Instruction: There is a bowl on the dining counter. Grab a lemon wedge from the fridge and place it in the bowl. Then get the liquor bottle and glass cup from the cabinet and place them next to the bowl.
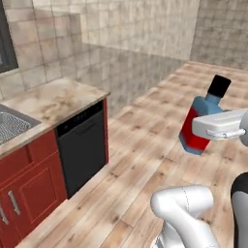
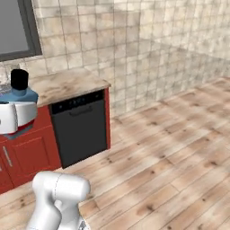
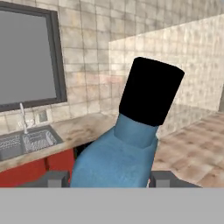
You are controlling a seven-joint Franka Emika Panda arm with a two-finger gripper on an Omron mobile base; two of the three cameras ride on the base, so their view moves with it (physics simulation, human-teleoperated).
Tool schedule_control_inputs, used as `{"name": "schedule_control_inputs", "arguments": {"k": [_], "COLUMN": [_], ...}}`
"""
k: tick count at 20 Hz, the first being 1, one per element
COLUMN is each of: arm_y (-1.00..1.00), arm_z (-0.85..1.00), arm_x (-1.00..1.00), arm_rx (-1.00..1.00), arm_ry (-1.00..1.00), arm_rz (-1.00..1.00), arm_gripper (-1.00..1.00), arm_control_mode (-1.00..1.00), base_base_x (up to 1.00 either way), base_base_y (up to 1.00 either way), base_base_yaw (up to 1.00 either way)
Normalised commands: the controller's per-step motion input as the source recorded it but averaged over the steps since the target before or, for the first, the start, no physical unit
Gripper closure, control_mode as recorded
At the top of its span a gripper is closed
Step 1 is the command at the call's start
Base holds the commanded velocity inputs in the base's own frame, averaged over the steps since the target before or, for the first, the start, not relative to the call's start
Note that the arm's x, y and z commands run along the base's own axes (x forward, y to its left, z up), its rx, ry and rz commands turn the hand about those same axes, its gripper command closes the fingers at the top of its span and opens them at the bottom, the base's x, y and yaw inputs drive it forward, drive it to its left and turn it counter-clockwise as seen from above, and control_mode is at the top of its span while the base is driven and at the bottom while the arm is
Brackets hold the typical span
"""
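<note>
The liquor bottle (image 1: 193,139), with a red body, blue shoulder and black cap, hangs in the air over the wooden floor, tilted a little. My gripper (image 1: 204,129) is shut on its body from the side, the white hand reaching in from the right in the left base view. From the right base the bottle (image 2: 20,95) sits at the far left with my gripper (image 2: 14,117) around it. Through the hand camera the bottle's blue shoulder and black cap (image 3: 131,144) rise between my two dark fingertips (image 3: 54,179).
A marbled counter (image 1: 58,99) with a steel sink (image 1: 10,123) runs along the tiled wall at the left. Below it are a black dishwasher (image 1: 82,145) and red doors with silver handles (image 1: 29,189). A dark window (image 3: 26,57) hangs above the sink. Wooden floor (image 2: 170,148) stretches to the right.
</note>
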Motion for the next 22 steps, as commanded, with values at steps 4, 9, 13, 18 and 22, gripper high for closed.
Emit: {"name": "schedule_control_inputs", "arguments": {"k": [4,9,13,18,22], "arm_y": [0.00,0.00,0.00,0.00,0.00], "arm_z": [0.00,0.00,0.00,0.00,0.00], "arm_x": [0.00,0.00,0.00,0.00,0.00], "arm_rx": [0.00,0.00,0.00,0.00,0.00], "arm_ry": [0.00,0.00,0.00,0.00,0.00], "arm_rz": [0.00,0.00,0.00,0.00,0.00], "arm_gripper": [1.00,1.00,1.00,1.00,1.00], "arm_control_mode": [1.00,1.00,1.00,1.00,1.00], "base_base_x": [0.26,0.74,1.00,1.00,1.00], "base_base_y": [-0.38,-0.15,-0.03,0.00,0.00], "base_base_yaw": [-0.70,-0.55,-0.39,-0.30,-0.22]}}
